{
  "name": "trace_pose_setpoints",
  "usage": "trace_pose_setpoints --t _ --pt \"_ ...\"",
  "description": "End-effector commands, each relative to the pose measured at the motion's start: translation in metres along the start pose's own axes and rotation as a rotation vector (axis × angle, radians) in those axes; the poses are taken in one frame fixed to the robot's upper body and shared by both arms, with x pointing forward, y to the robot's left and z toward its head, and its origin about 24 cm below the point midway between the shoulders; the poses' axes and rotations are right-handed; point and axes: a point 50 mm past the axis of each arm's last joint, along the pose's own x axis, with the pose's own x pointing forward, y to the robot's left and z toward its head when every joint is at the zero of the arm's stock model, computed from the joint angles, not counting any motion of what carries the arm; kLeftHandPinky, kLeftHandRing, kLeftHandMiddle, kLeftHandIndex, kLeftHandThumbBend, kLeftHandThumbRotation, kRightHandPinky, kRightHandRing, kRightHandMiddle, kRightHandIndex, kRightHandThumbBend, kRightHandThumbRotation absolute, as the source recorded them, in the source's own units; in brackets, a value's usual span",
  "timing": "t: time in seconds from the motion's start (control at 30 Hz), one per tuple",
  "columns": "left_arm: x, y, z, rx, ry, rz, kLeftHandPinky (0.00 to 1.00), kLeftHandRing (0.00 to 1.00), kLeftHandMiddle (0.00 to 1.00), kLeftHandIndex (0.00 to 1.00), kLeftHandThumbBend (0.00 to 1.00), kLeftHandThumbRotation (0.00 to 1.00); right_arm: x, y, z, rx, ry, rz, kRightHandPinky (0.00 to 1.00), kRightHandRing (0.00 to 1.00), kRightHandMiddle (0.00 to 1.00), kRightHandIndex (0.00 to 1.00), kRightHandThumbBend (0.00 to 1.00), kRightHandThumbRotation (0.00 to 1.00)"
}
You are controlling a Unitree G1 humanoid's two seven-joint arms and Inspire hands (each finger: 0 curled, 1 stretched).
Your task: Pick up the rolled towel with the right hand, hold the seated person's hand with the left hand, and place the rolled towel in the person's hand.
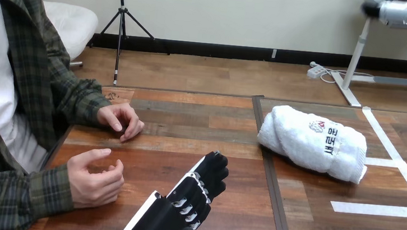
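Left hand (187, 198) shows fingers straight, holding nothing, well left of the rolled towel (311, 141); we judge it aimed at the towel's left end, ahead and rightward.

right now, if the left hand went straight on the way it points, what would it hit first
Likely the towel, at its left end: the left hand points ahead and rightward over bare table toward it. The person's hands lie left of that line. Depth is unclear, so it might slip past.
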Motion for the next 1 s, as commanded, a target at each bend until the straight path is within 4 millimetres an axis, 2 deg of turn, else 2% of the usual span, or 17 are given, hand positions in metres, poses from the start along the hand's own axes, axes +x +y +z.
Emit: trace_pose_setpoints --t 0.0,0.3,0.5,0.7,0.97 --pt "0.030 -0.009 0.030 0.093 -0.200 -0.074 1.00 0.99 0.99 0.97 1.00 0.63 0.032 0.040 0.015 -0.095 -0.024 0.091 0.68 0.78 0.80 0.80 0.88 0.64" --pt "0.025 -0.008 0.032 0.091 -0.194 -0.072 1.00 0.99 0.99 0.97 1.00 0.64 0.034 0.086 0.001 -0.158 -0.013 0.228 0.63 0.72 0.75 0.81 0.86 0.62" --pt "0.021 -0.008 0.032 0.091 -0.188 -0.069 1.00 0.99 0.99 0.97 1.00 0.65 0.033 0.114 -0.006 -0.208 -0.003 0.313 0.68 0.77 0.80 0.82 0.82 0.62" --pt "0.019 -0.009 0.032 0.083 -0.185 -0.068 1.00 1.00 0.99 0.97 1.00 0.65 0.029 0.137 -0.011 -0.224 -0.033 0.370 0.78 0.82 0.83 0.83 0.82 0.62" --pt "0.015 -0.012 0.034 0.064 -0.181 -0.066 1.00 1.00 0.99 0.97 1.00 0.63 0.022 0.157 -0.013 -0.230 -0.117 0.420 0.78 0.82 0.82 0.82 0.83 0.64"
